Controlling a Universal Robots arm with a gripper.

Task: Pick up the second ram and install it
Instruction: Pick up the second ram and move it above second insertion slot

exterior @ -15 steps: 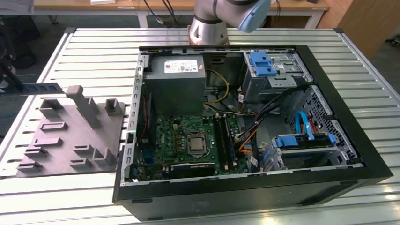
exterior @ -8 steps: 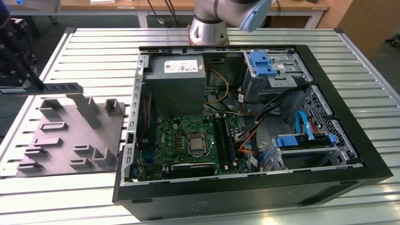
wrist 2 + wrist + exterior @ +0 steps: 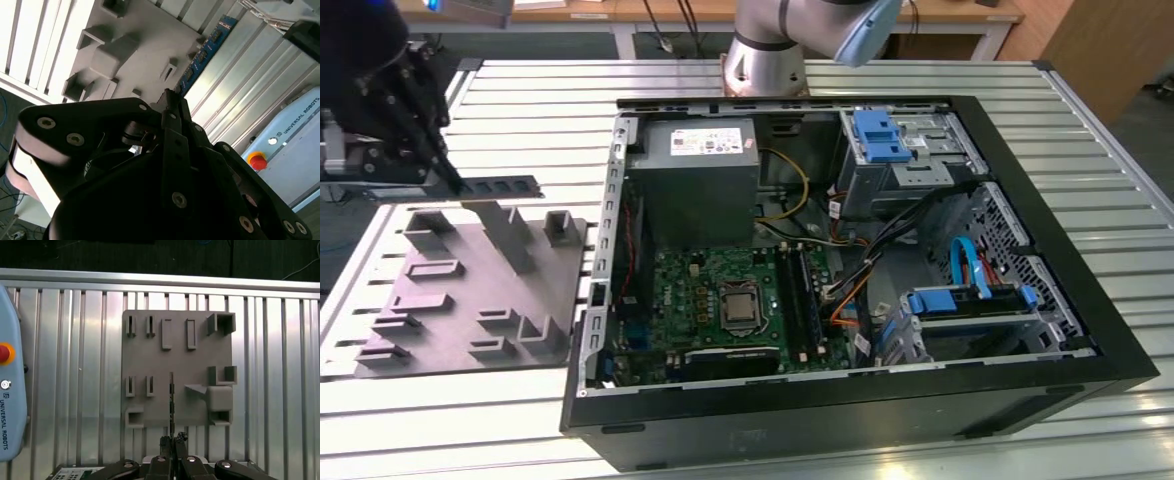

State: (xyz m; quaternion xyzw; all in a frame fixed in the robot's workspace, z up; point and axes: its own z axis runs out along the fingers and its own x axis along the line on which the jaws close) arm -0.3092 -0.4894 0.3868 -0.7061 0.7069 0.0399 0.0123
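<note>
Black gripper [image 3: 454, 180] is clamped on the middle of the thin dark greenish-blue memory strip [image 3: 503, 186], holding it level over the gray moulded holder tray [image 3: 460, 300].

Exterior view: gripper [image 3: 456, 183] body cut off at the exterior view's left edge. Its fingers cover the middle of the second ram [image 3: 507, 186]. Arm [image 3: 767, 50] cut off above its base column.

First wrist view: second ram [image 3: 171, 405] edge-on, a thin line; faces and chips not discernible. Gripper cut off behind the fingers. Pendant [image 3: 7, 390] cut by the picture's edge.

Second wrist view: gripper housing hides the second ram's held middle and one end, and part of the gray tray [image 3: 125, 30].
</note>
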